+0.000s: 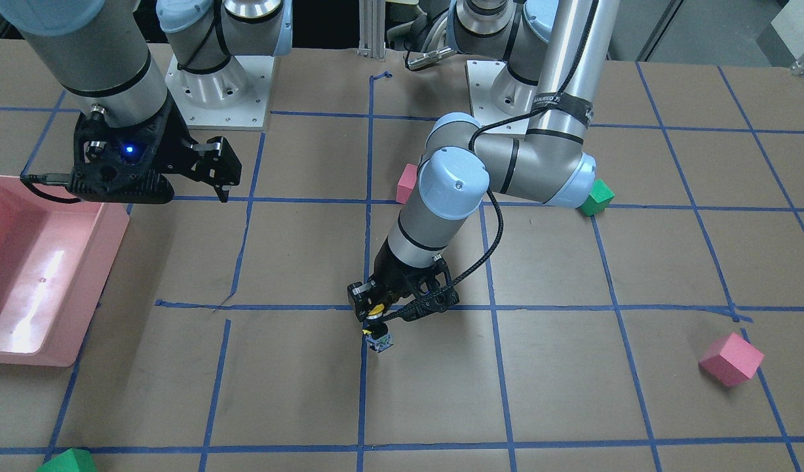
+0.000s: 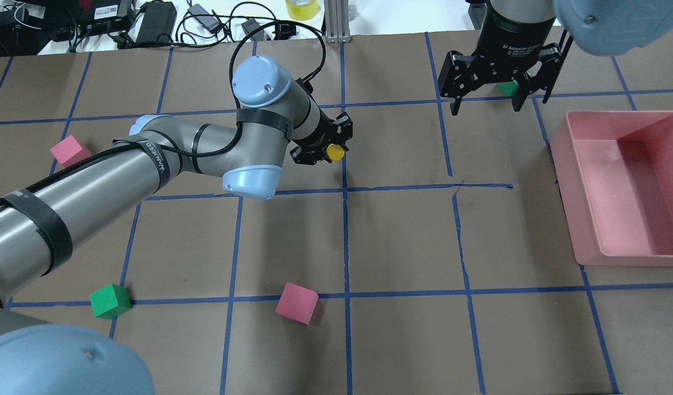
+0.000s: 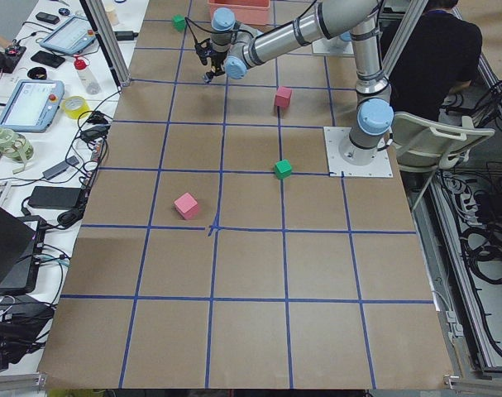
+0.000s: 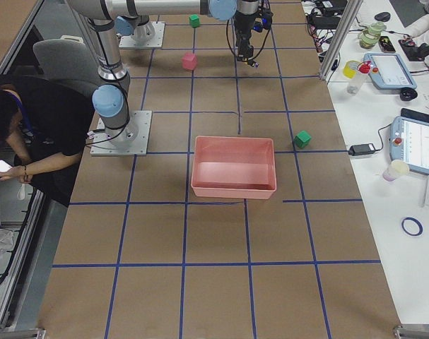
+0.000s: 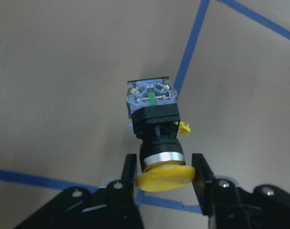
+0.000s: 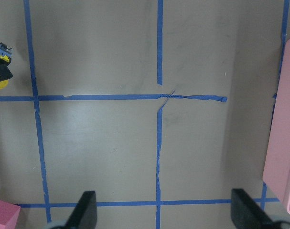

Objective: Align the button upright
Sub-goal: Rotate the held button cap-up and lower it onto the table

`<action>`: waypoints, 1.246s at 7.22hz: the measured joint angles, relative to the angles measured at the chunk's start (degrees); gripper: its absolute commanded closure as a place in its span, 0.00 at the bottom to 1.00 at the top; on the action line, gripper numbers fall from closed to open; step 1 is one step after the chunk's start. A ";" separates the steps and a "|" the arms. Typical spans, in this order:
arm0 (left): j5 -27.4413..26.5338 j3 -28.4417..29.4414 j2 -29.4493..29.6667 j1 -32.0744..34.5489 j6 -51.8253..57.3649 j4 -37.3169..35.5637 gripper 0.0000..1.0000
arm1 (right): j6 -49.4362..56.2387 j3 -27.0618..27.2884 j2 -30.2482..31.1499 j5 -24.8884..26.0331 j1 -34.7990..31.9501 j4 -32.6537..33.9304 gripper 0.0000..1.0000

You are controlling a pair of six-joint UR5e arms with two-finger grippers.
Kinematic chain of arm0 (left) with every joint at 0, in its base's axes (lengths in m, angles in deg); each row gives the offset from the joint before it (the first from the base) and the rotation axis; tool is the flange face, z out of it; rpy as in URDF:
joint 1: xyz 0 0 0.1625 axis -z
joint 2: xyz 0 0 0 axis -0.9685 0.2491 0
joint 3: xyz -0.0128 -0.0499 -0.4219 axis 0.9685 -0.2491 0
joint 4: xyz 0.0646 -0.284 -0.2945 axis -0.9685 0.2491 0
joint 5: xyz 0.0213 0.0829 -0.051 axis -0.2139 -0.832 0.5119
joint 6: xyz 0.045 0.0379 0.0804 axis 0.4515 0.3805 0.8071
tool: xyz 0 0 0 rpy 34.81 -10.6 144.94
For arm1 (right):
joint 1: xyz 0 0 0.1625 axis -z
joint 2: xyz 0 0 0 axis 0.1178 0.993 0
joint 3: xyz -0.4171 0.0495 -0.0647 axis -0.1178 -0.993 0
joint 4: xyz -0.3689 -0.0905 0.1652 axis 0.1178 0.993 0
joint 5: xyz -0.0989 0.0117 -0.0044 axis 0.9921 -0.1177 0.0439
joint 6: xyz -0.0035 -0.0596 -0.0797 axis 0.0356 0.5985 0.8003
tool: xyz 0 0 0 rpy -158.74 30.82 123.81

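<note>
Button (image 5: 156, 138) was held cap-up in the air over a blue tape line (image 5: 192, 43) mid-tabletop (image 5: 63, 71), with the left end effector (image 5: 165, 167) clamped on its yellow cap from 9 and 3 o'clock. The right end effector (image 2: 485, 107) hung spread wide and empty at 2 o'clock of it, overhead view. Risk: small base and heavy cap, so an uneven release or a dragging finger could topple it.

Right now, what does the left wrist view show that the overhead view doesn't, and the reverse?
Left wrist only: the button's black body and terminal base beyond its cap. Overhead only: the open right gripper, the bin and the cubes. Both: the left gripper closed on the yellow cap, and the blue tape.
</note>
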 measured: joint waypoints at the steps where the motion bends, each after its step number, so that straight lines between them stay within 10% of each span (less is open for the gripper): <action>1: 4.90 0.69 -0.03 -0.90 -6.74 3.62 1.00 | -0.01 0.03 -0.04 -0.07 -0.02 -0.03 0.00; 4: 21.30 3.77 2.68 -5.63 -14.10 16.94 1.00 | -0.16 0.06 -0.07 -0.03 0.09 -0.03 0.00; 8: 25.16 6.39 6.84 -7.82 -8.92 25.24 1.00 | 0.36 0.06 -0.21 -0.09 0.11 0.45 0.00; 9: 25.28 6.28 7.52 -7.85 -7.24 25.36 0.57 | 0.42 0.06 -0.34 -0.12 0.08 0.76 0.00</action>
